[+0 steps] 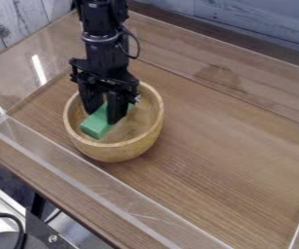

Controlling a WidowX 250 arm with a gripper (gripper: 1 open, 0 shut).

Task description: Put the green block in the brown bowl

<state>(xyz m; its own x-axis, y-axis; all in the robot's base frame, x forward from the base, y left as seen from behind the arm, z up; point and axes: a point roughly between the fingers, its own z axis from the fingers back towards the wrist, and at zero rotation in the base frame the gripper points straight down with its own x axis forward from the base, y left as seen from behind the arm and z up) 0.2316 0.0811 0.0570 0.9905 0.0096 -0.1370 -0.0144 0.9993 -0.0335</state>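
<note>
Green block (97, 124) partly hidden behind the dark gripper (106, 103)

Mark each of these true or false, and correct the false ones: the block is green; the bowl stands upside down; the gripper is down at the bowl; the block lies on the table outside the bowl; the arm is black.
The block is green. True.
The bowl stands upside down. False: its hollow faces up.
The gripper is down at the bowl. True.
The block lies on the table outside the bowl. False: it is within the bowl's rim.
The arm is black. True.
</note>
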